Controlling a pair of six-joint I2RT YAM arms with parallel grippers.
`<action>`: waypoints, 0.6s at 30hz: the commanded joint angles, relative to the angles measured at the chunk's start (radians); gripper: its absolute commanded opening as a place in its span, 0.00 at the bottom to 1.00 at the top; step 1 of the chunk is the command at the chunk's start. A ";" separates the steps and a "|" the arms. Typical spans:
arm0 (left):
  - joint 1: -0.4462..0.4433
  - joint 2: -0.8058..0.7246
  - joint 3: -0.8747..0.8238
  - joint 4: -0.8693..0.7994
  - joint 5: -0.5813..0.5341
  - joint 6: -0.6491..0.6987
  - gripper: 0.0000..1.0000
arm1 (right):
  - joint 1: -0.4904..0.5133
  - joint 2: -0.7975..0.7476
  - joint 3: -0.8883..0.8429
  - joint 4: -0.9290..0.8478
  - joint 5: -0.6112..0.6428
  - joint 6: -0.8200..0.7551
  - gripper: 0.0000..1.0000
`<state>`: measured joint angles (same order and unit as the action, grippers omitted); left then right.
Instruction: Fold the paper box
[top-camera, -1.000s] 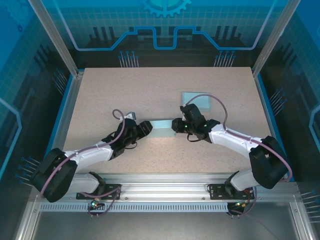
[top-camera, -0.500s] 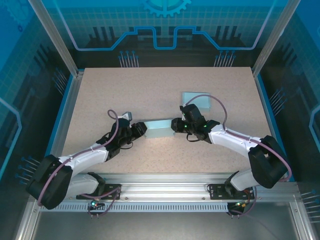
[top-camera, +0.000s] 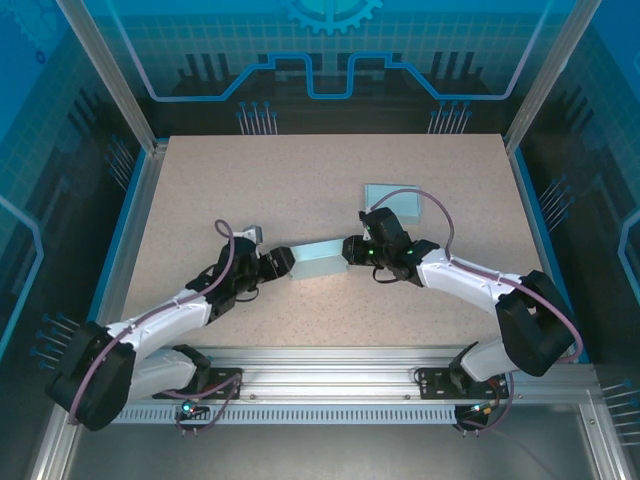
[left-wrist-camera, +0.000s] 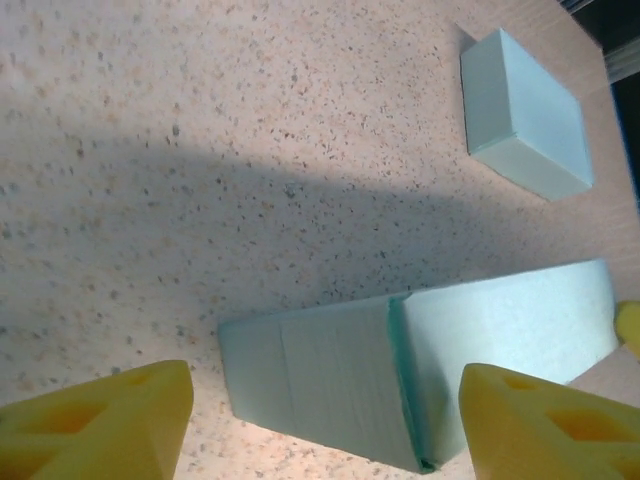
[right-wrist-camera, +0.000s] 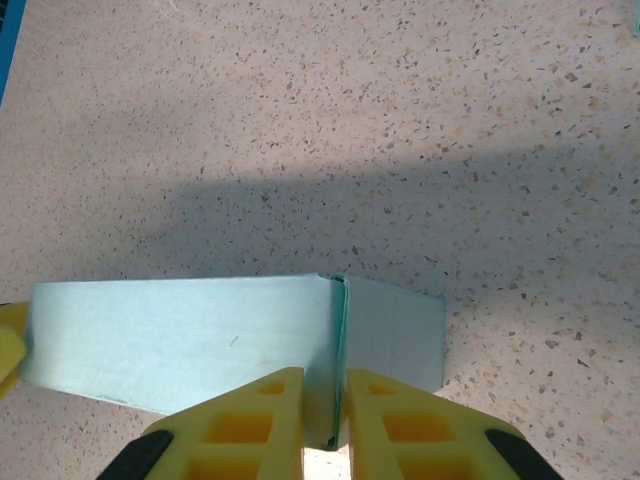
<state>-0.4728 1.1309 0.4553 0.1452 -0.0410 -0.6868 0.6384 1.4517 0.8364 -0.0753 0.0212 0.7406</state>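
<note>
You have the paper box held up off the counter, about midway between the two arms, with its long side running left to right. The right jaws are nearly shut, pinching the near edge of the box right at the darker green seam where two panels meet. The left jaws stand wide at the box's left end, one finger on each side of it and, as far as the wrist view shows, touching neither side. A second pale box sits farther back on the right, well apart and out of the way. This looks like an early-to-middle step: the right side anchors the sleeve while the left lines up to work the open end, and the end panel there is not yet tucked. Your next move probably calls for bringing the left jaws in squarely on that end panel and folding it along its crease. Keep the push gentle, since thin card buckles easily, and a hard shove could drag the seam out of the right-hand pinch.
</note>
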 joint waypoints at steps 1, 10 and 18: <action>0.007 -0.036 0.105 -0.079 -0.048 0.246 0.77 | -0.014 0.056 -0.020 -0.167 0.011 -0.015 0.18; 0.006 0.014 0.216 -0.150 0.382 0.995 0.87 | -0.010 0.052 0.015 -0.185 0.008 -0.023 0.18; 0.007 0.130 0.309 -0.202 0.385 1.245 0.92 | -0.006 0.044 0.025 -0.200 0.013 -0.026 0.18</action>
<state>-0.4713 1.2179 0.6933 -0.0044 0.2989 0.3832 0.6384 1.4658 0.8772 -0.1341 0.0181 0.7326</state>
